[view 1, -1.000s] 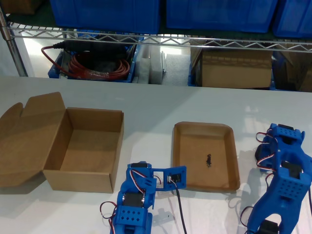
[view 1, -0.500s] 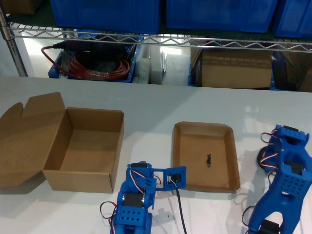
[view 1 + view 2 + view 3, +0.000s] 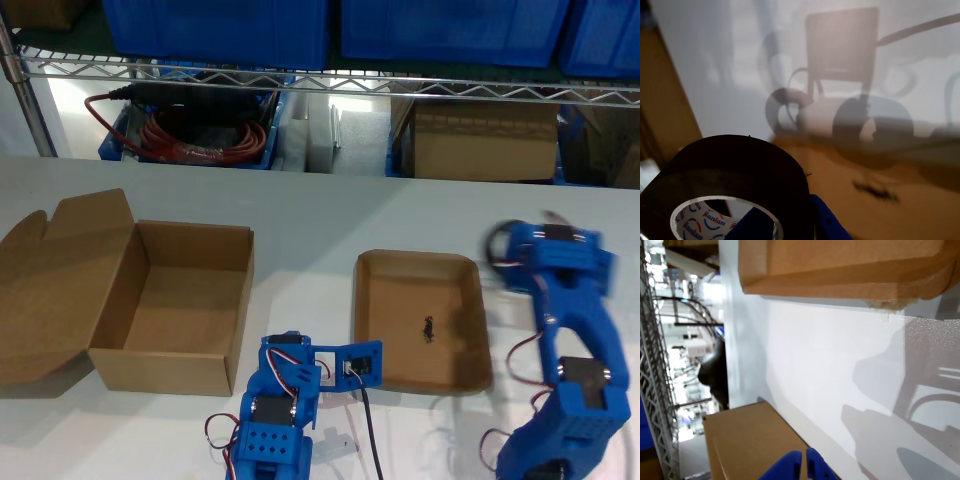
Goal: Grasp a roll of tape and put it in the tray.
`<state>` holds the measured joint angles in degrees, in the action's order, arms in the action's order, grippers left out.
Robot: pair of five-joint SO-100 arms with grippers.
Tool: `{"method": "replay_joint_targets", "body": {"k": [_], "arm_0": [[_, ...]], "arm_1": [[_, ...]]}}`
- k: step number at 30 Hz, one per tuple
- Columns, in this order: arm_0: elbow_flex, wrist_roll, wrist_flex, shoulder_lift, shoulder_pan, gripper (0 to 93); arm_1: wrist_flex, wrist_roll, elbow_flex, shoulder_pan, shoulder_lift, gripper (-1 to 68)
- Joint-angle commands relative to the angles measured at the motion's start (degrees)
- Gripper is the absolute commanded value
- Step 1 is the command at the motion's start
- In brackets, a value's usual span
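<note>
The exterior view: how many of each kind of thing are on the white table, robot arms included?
Blue robot arms: 2
Cardboard box with flap lid: 1
Cardboard tray: 1
Roll of black tape, held up: 1
Total: 5

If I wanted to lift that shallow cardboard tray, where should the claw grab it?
Pinch the tray's thin rim from above, one claw finger inside, one outside: it lies flat on the table, so only the upright rim offers a hold. The long side at the exterior view's left looks best, nearest my second gripper.
</note>
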<state>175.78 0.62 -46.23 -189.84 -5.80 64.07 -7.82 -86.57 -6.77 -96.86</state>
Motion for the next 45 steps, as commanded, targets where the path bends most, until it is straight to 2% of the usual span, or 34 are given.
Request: {"method": "replay_joint_targets", "body": {"k": [1,6,10,20,21,23,24,30,34,38,40,43,45], "arm_0": [[1.85,0.0,0.79,-0.62,0.79,0.2],[1.85,0.0,0.79,-0.62,0.79,0.2],[1.85,0.0,0.79,-0.62,0.79,0.2],[1.85,0.0,0.79,-0.62,0.79,0.2],[1.85,0.0,0.79,-0.62,0.79,0.2],[1.85,0.0,0.79,-0.62,0.79,0.2],[1.85,0.0,0.79,-0.62,0.79,0.2],[1.85,0.0,0.79,-0.62,0.79,0.2],[1.85,0.0,0.79,-0.62,0.79,0.2],[1.85,0.0,0.79,-0.62,0.79,0.2],[1.85,0.0,0.79,-0.62,0.79,0.2],[1.85,0.0,0.79,-0.62,0.79,0.2],[1.85,0.0,0.79,-0.62,0.79,0.2]], "arm_1": [[3.16,0.97,0.79,-11.25,-0.53,-0.1],[5.36,2.02,-2.64,-16.44,5.89,-0.1],[7.73,2.81,-4.13,-17.14,7.21,-0.1],[6.86,4.48,-5.71,-18.28,8.35,0.0],[6.68,4.92,-5.71,-18.28,8.44,1.7],[6.59,5.1,-5.8,-18.11,8.53,16.7],[6.5,5.01,-5.8,-17.93,8.53,21.5],[6.5,4.83,-5.71,-17.67,8.35,24.7],[5.36,4.92,-5.8,-15.73,5.36,21.4],[-2.46,8.0,-12.13,-5.71,-10.11,11.1],[-11.6,10.55,-22.85,1.58,-23.38,1.0],[-20.57,14.68,-43.68,8.17,-42.98,0.3],[-23.91,17.93,-59.5,9.14,-56.95,0.3]]}}
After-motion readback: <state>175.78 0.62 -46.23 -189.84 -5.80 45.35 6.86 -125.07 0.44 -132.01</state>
